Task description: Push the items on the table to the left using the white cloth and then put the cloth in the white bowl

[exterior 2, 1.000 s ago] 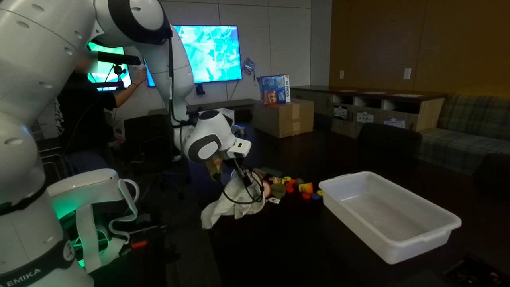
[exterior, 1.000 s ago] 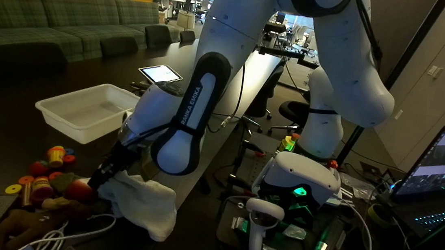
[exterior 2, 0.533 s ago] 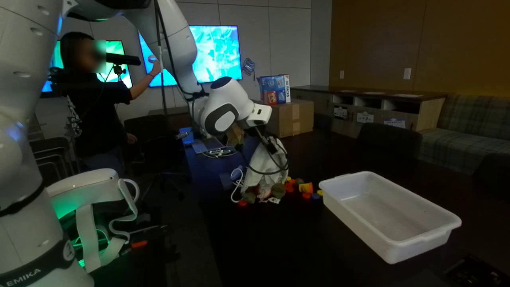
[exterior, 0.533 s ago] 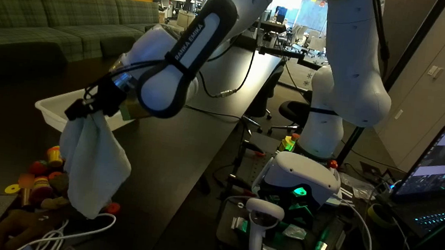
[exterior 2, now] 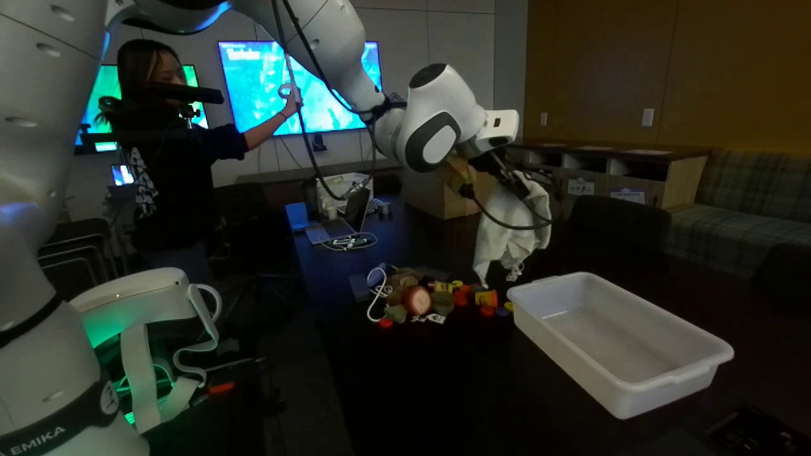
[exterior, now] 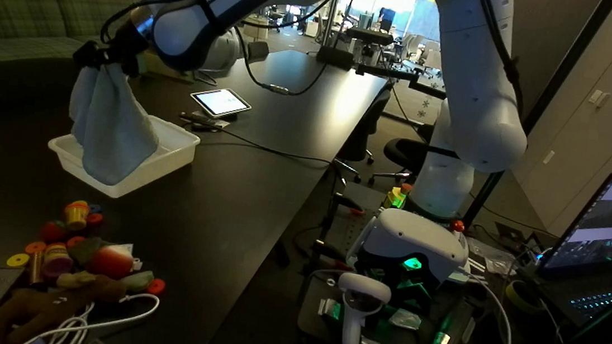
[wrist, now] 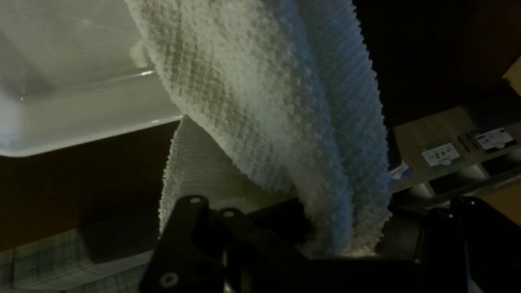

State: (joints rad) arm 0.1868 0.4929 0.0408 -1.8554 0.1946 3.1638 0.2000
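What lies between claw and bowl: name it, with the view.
The cloth, hanging from the claw; its lower part overlaps the bowl in an exterior view.

The cloth (exterior: 111, 125) and bowl (exterior 2: 570, 358) are white, table (exterior: 237, 188) near-black, items (exterior: 71, 280) multicoloured, and sofa (exterior: 12, 14) green plaid.

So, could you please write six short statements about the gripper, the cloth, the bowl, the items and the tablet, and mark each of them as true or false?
1. The gripper holds the cloth. True.
2. The bowl and the items are on the table. True.
3. The cloth lies flat inside the bowl. False: it hangs from the gripper.
4. The tablet is lit. True.
5. The cloth covers some of the items. False: it hangs apart from them.
6. The tablet is among the items. False: it is away from them.
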